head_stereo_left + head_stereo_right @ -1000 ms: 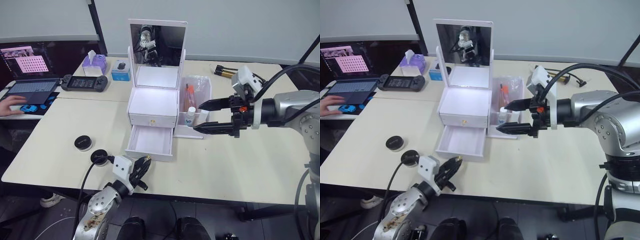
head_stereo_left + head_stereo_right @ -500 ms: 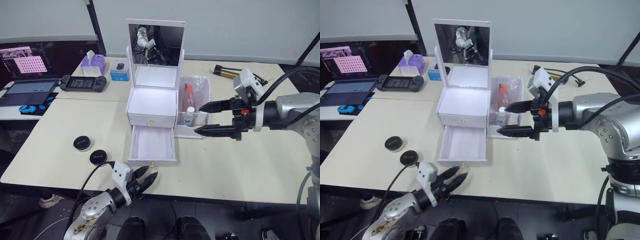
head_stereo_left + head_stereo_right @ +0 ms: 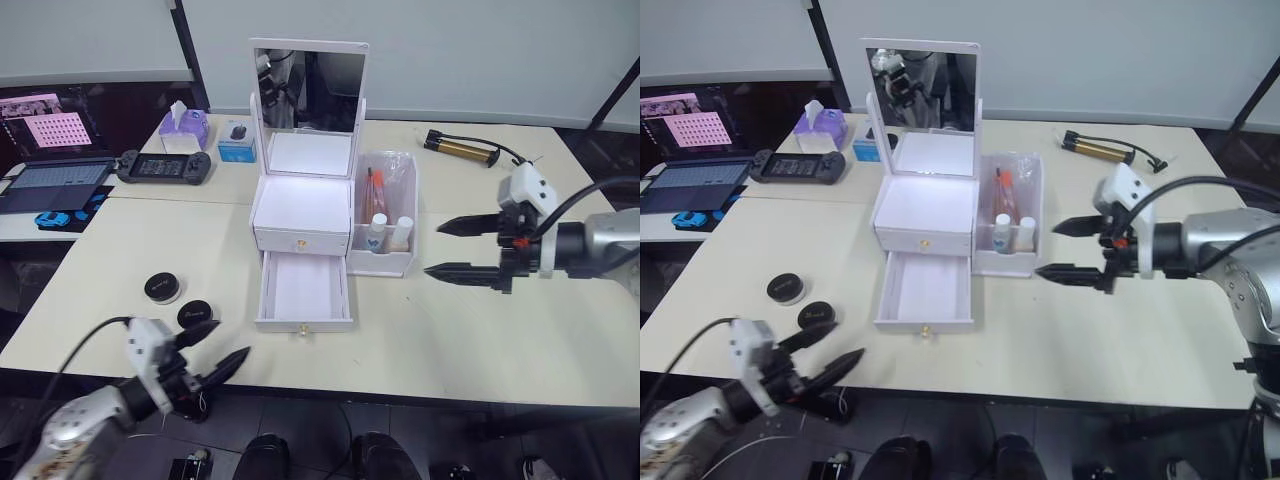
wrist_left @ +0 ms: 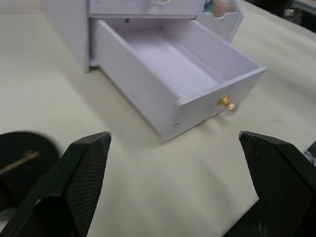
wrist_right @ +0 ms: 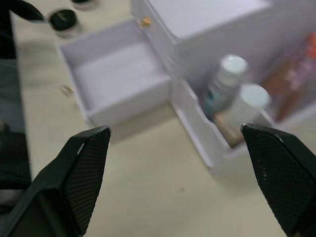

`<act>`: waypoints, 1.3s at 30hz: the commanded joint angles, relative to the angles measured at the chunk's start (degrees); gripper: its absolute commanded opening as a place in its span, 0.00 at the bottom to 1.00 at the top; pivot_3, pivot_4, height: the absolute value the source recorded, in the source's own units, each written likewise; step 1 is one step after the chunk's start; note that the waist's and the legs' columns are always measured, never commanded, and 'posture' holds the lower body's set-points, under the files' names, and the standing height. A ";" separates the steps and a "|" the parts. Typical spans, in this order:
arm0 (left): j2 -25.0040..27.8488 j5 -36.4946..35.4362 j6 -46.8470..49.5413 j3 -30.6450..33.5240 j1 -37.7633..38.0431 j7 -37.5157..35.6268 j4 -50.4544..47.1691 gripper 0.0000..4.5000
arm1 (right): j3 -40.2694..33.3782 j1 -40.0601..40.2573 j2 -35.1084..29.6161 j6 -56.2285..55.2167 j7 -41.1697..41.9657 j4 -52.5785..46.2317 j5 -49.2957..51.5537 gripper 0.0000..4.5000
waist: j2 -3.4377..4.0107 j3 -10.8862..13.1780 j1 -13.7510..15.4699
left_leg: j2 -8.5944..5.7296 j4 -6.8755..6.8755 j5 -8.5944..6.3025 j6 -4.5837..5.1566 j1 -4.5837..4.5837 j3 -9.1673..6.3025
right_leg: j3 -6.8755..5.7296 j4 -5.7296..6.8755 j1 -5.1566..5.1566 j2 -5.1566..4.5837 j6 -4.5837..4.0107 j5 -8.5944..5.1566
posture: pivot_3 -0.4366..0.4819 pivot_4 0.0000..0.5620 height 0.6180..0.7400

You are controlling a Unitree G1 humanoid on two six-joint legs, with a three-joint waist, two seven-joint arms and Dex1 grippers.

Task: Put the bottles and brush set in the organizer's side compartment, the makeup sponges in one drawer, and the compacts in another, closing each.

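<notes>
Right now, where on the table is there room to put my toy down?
Bare table lies between the organizer and the right gripper, and left of the open drawer above the black jars. The back left is crowded: tissues, controller, laptop.

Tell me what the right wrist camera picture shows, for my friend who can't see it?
A white makeup organizer sits on a cream table with its lower drawer pulled out and empty. Two white-capped bottles stand in its side compartment, next to pink brush handles. The right gripper's two black fingers are spread wide apart in front.
</notes>
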 commanded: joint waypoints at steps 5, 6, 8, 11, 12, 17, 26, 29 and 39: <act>5.47 4.39 -9.02 11.89 -4.92 -5.60 23.35 0.99 | -2.49 2.95 -1.46 -9.76 6.04 15.79 -4.52 1.00 | 0.00 0.00 -0.15 | 0.06 -0.02 0.00 0.00 0.11 0.19 | -0.01 0.03 0.02 0.06 -0.26 -0.16 | 0.48 0.27 0.93; 6.08 5.19 -10.28 12.51 -5.55 -6.19 26.19 0.99 | -2.47 3.01 -1.10 -10.97 6.30 17.60 -5.10 1.00 | -0.01 0.00 -0.22 | 0.06 -0.03 0.00 0.00 0.13 0.29 | -0.01 0.03 0.03 0.06 -0.31 -0.20 | 0.48 0.27 0.93; 8.29 5.88 -12.09 14.89 -7.63 -7.06 33.17 0.99 | -3.86 3.88 0.42 -13.70 6.27 22.58 -5.50 1.00 | -0.05 0.00 -0.43 | 0.08 -0.09 0.00 0.00 0.13 0.44 | -0.01 0.02 -0.01 0.05 -0.27 -0.18 | 0.48 0.27 0.93; 11.06 6.78 -14.46 16.72 -10.49 -8.72 40.76 0.99 | -5.60 5.04 2.10 -15.87 6.16 25.96 -5.53 1.00 | -0.11 0.01 -0.59 | 0.11 -0.21 0.00 -0.01 0.16 0.52 | -0.04 0.03 -0.01 0.05 -0.17 -0.12 | 0.48 0.27 0.93; 11.88 6.88 -14.80 17.02 -11.57 -9.11 42.47 0.99 | -6.31 5.33 2.66 -15.27 6.06 26.25 -4.88 1.00 | -0.10 0.01 -0.61 | 0.11 -0.22 0.00 -0.01 0.18 0.54 | -0.04 0.05 -0.01 0.04 -0.17 -0.12 | 0.48 0.27 0.93; 14.92 9.43 -17.05 14.95 -16.72 -11.38 48.77 0.99 | -8.68 6.45 4.94 -17.21 6.40 30.03 -4.98 1.00 | -0.09 0.01 -0.56 | 0.13 -0.26 0.00 -0.03 0.28 0.68 | -0.04 0.11 0.01 -0.02 -0.17 -0.11 | 0.48 0.27 0.93; 18.42 11.27 -15.77 12.54 -23.21 -13.29 51.87 0.99 | -6.56 4.34 5.39 -7.89 3.90 27.72 -4.31 1.00 | -0.08 0.00 -0.87 | 0.19 -0.35 0.00 -0.05 0.39 0.85 | 0.01 0.16 0.00 -0.03 -0.18 -0.10 | 0.48 0.27 0.93; 18.48 12.69 -15.34 10.40 -22.76 -13.69 50.14 0.99 | -5.94 3.32 5.71 -0.48 6.59 24.56 -0.14 1.00 | -0.06 0.00 -0.98 | 0.21 -0.44 0.00 -0.05 0.48 1.01 | 0.13 0.19 -0.02 -0.04 -0.19 -0.10 | 0.48 0.27 0.93; 19.02 11.62 -8.67 11.81 -20.31 -12.52 41.02 0.99 | -1.83 -3.83 5.46 5.23 8.12 10.65 2.93 1.00 | -0.57 -0.39 -1.08 | 1.58 -0.52 -0.23 -0.81 0.79 4.29 | 0.52 0.84 -1.69 0.11 -0.80 0.25 | 0.48 0.27 0.88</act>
